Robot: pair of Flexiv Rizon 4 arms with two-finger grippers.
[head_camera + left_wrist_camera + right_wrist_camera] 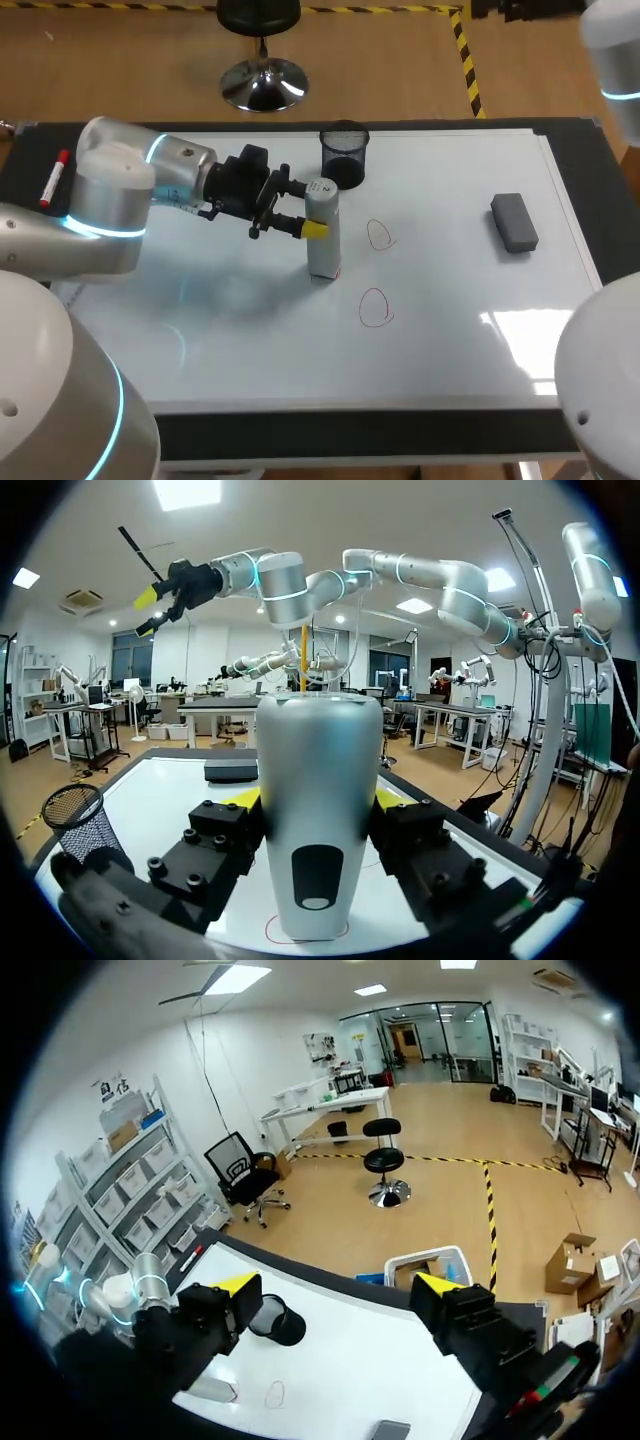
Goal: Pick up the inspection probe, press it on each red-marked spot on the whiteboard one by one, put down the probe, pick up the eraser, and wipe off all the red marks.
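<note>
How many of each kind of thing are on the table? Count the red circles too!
Red circles: 3, one peeking out from under the probe
Probe: 1
Eraser: 1
Black mesh cup: 1
Marker pen: 1
Total: 7

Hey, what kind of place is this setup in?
Probably a robotics lab test bench: a whiteboard lies flat as the worktop, with red marks drawn on it, an eraser lying by, and the left gripper shut on an upright inspection probe.
</note>
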